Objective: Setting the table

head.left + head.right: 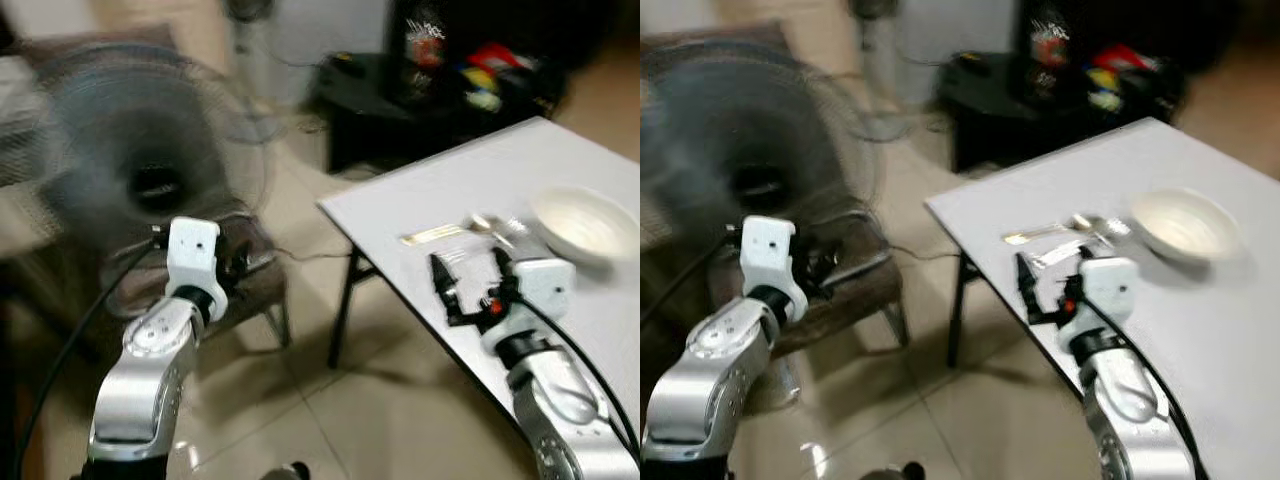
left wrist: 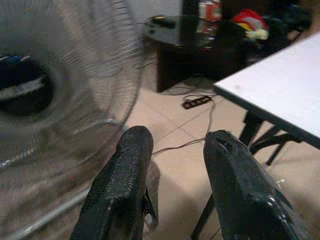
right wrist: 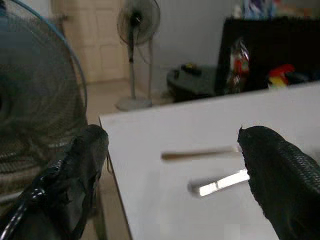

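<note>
- Standing fan: far left, round wire cage with a dark hub, blurred; stands on a brown chair behind the left arm.
- Left gripper: raised in front of the fan, off the table's left side, over a dark low stool or chair. Jaws released, a clear gap between the two black fingers, nothing between them. The wrist view looks past them to floor, a cable and a power strip.
- Second fan: upright on a pedestal, seen far off in the right wrist view, by a pale wall.
- Black low cabinet: background centre, carrying a bottle and red and yellow items too blurred to identify.
- White table: right half of the scene, one corner pointing towards the fan, on dark folding legs.
- Two pieces of cutlery: a gold-handled one and a silver-handled one, lying side by side on the table, near its left edge; their heads point towards the bowl.
- Right gripper: above the table just short of the cutlery, fingers spread wide, empty, not touching either piece.
- White bowl: upright on the table, just right of the cutlery, appears empty.
</note>
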You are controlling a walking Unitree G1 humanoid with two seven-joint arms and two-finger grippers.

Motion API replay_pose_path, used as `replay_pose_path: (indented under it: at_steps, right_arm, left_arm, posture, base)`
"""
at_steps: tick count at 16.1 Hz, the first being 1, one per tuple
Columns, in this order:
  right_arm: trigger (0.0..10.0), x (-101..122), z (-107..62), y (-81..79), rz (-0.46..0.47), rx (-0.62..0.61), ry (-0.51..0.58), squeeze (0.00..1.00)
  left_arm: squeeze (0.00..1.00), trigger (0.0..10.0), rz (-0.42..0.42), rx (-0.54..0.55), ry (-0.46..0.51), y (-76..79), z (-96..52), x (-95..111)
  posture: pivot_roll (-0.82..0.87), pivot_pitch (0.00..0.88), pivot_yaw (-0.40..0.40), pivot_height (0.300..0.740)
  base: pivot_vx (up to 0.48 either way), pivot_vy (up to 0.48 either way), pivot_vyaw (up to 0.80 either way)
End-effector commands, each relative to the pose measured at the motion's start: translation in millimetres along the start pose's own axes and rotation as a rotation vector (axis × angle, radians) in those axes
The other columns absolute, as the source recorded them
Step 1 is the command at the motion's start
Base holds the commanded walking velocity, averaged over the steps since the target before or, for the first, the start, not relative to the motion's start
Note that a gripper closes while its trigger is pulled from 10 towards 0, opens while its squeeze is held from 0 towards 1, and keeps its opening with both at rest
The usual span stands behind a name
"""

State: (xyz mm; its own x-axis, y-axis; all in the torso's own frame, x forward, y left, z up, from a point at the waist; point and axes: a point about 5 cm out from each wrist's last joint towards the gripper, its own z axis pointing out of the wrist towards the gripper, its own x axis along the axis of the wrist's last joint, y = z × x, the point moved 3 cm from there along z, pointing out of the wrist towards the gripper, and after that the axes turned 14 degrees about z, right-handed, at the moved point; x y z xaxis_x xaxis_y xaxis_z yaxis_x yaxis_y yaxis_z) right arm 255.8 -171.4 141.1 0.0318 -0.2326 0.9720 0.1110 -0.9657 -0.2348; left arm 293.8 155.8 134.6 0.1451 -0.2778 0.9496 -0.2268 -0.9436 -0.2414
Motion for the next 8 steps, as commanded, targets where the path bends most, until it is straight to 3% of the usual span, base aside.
replay_pose_path:
  at_steps: [1,2,3,8]
  right_arm:
    - [10.0,-3.6,3.3,9.1,-0.015,-0.038,0.001,0.0]
    - [10.0,-10.4,20.9,15.5,-0.018,-0.059,0.001,0.0]
    - [10.0,-11.7,25.8,14.5,-0.012,-0.046,0.0,0.0]
    - [10.0,-21.5,34.9,18.8,-0.032,-0.037,-0.004,0.0]
  left_arm:
    - [0.0,10.0,-0.005,-0.017,0.002,2.1,-3.6,1.4]
    - [0.0,10.0,0.068,0.002,-0.019,-2.5,-10.8,-4.0]
    - [0.0,10.0,0.068,0.019,-0.021,-4.7,-11.2,-4.2]
    - [0.0,10.0,0.06,0.043,0.003,-1.6,2.4,1.6]
  posture:
    - [0.06,0.0,0.008,0.74]
    - [0.07,0.0,0.018,0.74]
    - [0.07,0.0,0.027,0.74]
    - [0.02,0.0,0.054,0.74]
  base:
    - [0.0,0.0,0.8]
    - [0.0,0.0,0.8]
    - [0.0,0.0,0.8]
    - [0.0,0.0,0.8]
